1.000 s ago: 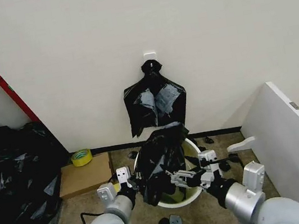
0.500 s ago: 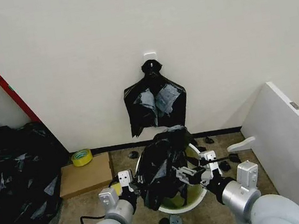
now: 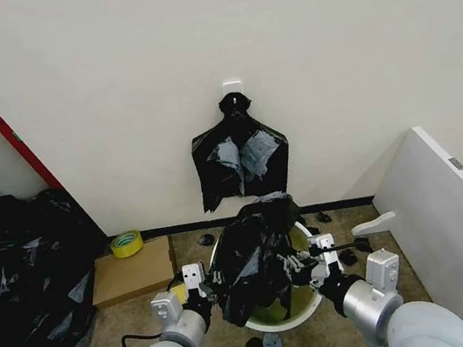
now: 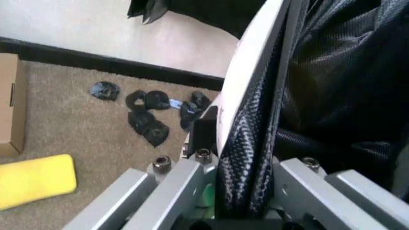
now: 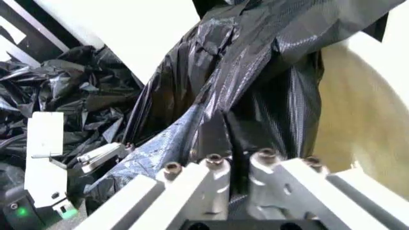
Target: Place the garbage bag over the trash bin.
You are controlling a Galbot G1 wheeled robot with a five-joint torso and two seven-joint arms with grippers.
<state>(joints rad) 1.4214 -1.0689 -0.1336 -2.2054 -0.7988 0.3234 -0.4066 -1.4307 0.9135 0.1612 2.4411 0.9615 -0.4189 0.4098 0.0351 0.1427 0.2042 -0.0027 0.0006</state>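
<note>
The garbage bag (image 3: 254, 262) is a glossy black crumpled film draped over the left and back rim of the white trash bin (image 3: 310, 306), and part of it hangs inside. My left gripper (image 3: 204, 288) sits at the bin's left side, shut on the bag's edge (image 4: 246, 158) beside the white bin wall (image 4: 246, 81). At the bin's right side my right gripper (image 3: 303, 266) is shut on a fold of the garbage bag (image 5: 223, 134). The bin's cream inside (image 5: 361, 120) lies just beyond that fold.
A knotted bunch of black bags (image 3: 241, 159) hangs on the wall behind the bin. A cardboard box (image 3: 131, 273) with a tape roll (image 3: 125, 243) and a heap of black plastic (image 3: 20, 286) lie left. A white board (image 3: 454, 217) leans right. Black scraps (image 3: 263, 344) litter the carpet.
Both grippers have moved a little to the right with the bag. The film now lies further over the bin's mouth and rides slightly lower.
</note>
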